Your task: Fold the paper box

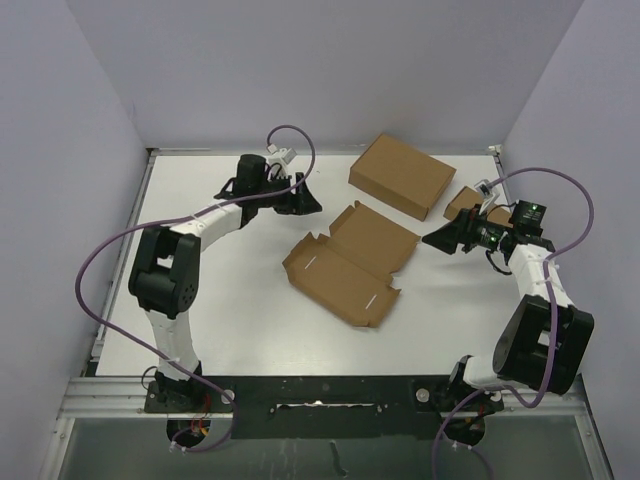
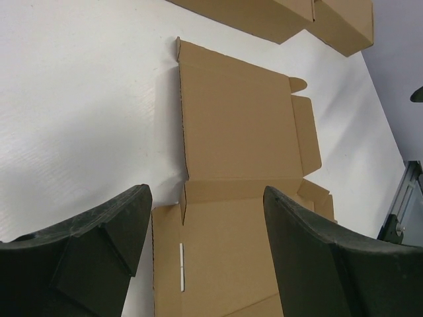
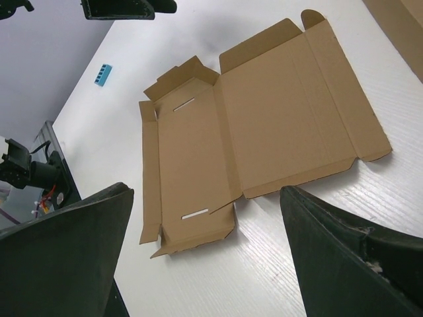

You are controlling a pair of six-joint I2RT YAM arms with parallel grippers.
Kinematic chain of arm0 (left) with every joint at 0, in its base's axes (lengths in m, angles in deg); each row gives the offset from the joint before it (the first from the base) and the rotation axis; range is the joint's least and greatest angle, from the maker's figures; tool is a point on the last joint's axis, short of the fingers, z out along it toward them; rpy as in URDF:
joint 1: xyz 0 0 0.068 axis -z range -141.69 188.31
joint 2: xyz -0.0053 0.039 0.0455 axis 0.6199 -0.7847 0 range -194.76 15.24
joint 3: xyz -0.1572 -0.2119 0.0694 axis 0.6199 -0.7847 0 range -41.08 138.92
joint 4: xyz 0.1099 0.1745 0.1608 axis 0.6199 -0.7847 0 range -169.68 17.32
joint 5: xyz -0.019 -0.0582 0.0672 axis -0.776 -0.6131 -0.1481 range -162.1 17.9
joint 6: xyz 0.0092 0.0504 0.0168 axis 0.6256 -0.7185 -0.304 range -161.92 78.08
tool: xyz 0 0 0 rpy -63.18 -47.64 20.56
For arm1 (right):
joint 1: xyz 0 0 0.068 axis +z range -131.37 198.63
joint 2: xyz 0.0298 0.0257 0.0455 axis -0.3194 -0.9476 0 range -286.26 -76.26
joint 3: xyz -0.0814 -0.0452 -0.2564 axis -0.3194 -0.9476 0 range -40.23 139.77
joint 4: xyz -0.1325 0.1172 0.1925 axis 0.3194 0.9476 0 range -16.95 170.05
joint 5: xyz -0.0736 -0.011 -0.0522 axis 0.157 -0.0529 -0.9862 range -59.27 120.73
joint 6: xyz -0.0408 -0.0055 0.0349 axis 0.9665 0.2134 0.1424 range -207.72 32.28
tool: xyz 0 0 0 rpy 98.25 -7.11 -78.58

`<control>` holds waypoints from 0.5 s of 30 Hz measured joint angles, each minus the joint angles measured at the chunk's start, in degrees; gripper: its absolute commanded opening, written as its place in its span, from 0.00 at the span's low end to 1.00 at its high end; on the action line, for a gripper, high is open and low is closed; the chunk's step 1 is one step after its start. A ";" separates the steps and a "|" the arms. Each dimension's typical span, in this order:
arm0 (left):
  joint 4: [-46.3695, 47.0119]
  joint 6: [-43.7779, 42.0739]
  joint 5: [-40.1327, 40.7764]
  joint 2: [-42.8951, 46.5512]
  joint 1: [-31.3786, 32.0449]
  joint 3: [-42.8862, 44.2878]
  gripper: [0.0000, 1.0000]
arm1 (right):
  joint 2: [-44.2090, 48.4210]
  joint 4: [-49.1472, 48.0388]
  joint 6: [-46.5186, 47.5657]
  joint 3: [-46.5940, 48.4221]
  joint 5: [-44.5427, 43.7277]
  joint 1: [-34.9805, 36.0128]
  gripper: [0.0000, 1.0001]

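At mid-table the paper box (image 1: 350,262) lay unfolded, its long axis slanting from left toward near right. The left gripper (image 1: 312,205), part open and empty, hung off its far-left corner; the right gripper (image 1: 432,240), wide and empty, sat by the lid's right edge, seemingly slightly nearer. In the left wrist view, the base's near end was cut off.

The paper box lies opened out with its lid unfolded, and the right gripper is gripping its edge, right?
No: the right gripper grips nothing. The right wrist view shows its jaws spread wide, clear of the paper box, which does lie opened out with its lid unfolded.
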 measured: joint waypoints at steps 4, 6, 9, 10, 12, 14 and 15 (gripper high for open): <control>-2.40 -1.33 0.28 -0.42 0.31 1.73 0.67 | 0.17 -0.02 -0.17 0.00 -0.17 0.00 0.98; -2.93 -1.79 0.37 -0.42 0.46 1.92 0.67 | 0.20 0.00 -0.20 0.00 -0.26 0.00 0.98; -3.72 -2.43 0.44 -0.42 0.57 1.95 0.67 | 0.20 0.00 -0.22 0.00 -0.61 0.11 0.98; -3.91 -2.58 0.46 -0.42 0.61 1.95 0.67 | 0.22 -0.02 -0.20 0.00 -0.66 0.20 0.98; -4.09 -2.78 0.48 -0.42 0.61 1.97 0.67 | 0.22 0.00 -0.20 0.00 -0.96 0.37 0.98; -4.26 -2.86 0.50 -0.42 0.61 1.97 0.67 | 0.22 0.00 -0.20 0.00 -1.09 0.37 0.98; -4.33 -2.99 0.55 -0.42 0.61 1.97 0.67 | 0.22 0.00 -0.20 0.00 -1.16 0.37 0.98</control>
